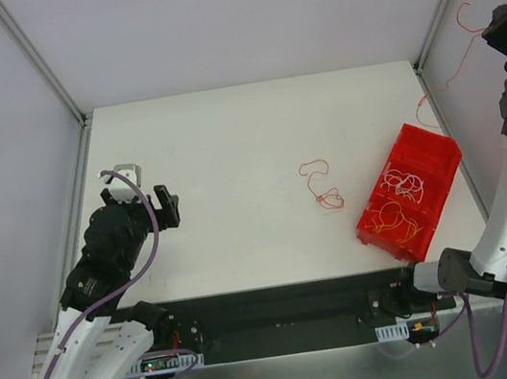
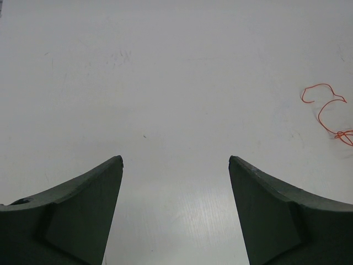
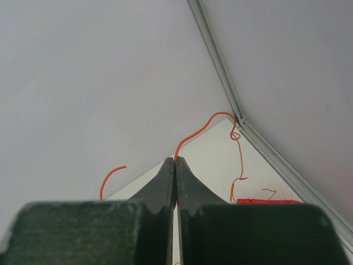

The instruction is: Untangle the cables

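Right gripper (image 3: 175, 160) is pinched together on a thin red-orange cable (image 3: 205, 125) and lifted well off the table (image 1: 228, 155); the left gripper (image 2: 175, 160) is spread wide with nothing between its jaws.
From the right fingertips the red-orange cable arcs up and to the right, then hangs down below the claw toward the red bin (image 1: 432, 152), where whitish cables (image 1: 405, 186) and yellow-orange cables (image 1: 390, 220) lie tangled; whether its lower end reaches inside the bin cannot be told. A short free end curls out to the left of the closed fingers. The left claw hovers over bare tabletop, and a loose cable (image 2: 326, 110), also red-orange, lies flat ahead of it and off to its right, well apart from both fingers, bunched into a small tangle at one end.
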Tool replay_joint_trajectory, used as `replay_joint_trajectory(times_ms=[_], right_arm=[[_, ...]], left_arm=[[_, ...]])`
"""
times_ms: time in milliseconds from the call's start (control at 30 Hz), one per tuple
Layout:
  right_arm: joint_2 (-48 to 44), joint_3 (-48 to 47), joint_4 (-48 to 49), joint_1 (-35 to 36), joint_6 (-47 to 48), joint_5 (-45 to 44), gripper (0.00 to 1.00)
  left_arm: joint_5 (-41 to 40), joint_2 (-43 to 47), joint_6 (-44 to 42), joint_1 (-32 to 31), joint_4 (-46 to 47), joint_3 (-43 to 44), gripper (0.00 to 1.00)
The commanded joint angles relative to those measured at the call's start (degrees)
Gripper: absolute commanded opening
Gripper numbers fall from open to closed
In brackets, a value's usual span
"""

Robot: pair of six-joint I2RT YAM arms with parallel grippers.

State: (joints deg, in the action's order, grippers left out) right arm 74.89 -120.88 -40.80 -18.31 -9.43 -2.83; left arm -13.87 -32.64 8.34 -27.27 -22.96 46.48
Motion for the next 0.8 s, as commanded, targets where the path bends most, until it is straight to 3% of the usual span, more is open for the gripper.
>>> replay_joint_trajectory(times_ms=[0, 567, 767], right_arm=[[-1.1, 1.9, 0.1, -0.6, 1.2, -1.3, 0.01], [-8.5, 29.1, 7.7, -0.8, 0.5, -1.4, 0.01], [-12.1, 45.3, 12.0, -1.4, -2.0, -1.6, 0.01]], left_arm=[[0.8, 0.5, 0.2, 0.7, 2.0, -0.1, 0.77], [0.6, 1.2, 0.1, 0.7, 2.0, -0.2, 0.77], [0.5, 1.4, 0.0, 0.7, 2.0, -0.2, 0.77]])
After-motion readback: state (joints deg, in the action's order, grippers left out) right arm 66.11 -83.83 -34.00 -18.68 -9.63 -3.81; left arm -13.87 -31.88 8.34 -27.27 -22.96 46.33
